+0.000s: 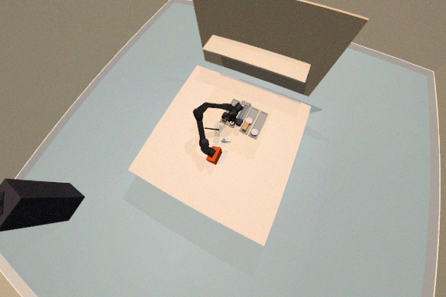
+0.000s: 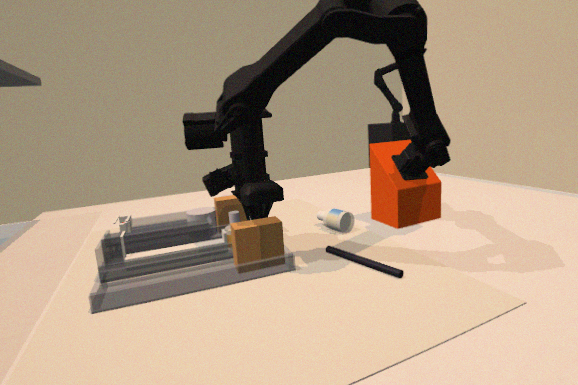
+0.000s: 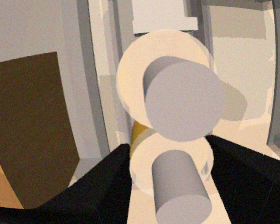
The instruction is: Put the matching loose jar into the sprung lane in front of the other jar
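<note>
My gripper (image 3: 168, 148) (image 2: 256, 212) (image 1: 230, 118) is shut on a cream jar with a grey lid (image 3: 180, 192) and holds it upright at the front end of a lane of the grey rack (image 2: 150, 271) (image 1: 263, 118). A matching cream jar with a grey lid (image 3: 183, 99) (image 2: 233, 216) stands just ahead of it in the same lane, and the two look close or touching. In the exterior view a brown box hides most of the held jar.
A brown box (image 2: 257, 243) (image 3: 31, 129) stands at the front of the neighbouring lane, and another (image 2: 226, 207) stands behind the gripper. A blue-banded jar (image 2: 336, 219) lies on its side on the mat, next to a black rod (image 2: 364, 261). The arm's orange base (image 2: 405, 191) stands to the right.
</note>
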### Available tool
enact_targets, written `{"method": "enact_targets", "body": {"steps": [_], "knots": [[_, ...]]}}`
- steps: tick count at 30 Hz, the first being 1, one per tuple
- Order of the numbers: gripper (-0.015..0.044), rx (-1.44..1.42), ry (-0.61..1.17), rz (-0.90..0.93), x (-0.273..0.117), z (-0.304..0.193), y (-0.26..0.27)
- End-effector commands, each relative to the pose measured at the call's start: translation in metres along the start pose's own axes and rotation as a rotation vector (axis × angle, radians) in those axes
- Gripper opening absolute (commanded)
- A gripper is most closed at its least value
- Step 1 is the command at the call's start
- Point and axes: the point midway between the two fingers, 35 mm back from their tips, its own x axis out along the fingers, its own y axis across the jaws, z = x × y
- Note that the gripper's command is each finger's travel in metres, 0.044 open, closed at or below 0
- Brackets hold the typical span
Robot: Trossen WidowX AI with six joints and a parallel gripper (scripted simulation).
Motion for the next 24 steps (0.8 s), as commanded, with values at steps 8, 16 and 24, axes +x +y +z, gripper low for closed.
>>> {"method": "enact_targets", "body": {"steps": [8, 16, 24], "knots": [[0.0, -0.006, -0.009, 0.005, 0.0001, 0.0001, 0.0009], [0.0, -0.006, -0.009, 0.005, 0.0001, -0.0013, 0.0009], [0.0, -0.006, -0.009, 0.005, 0.0002, -0.0026, 0.0008]]}}
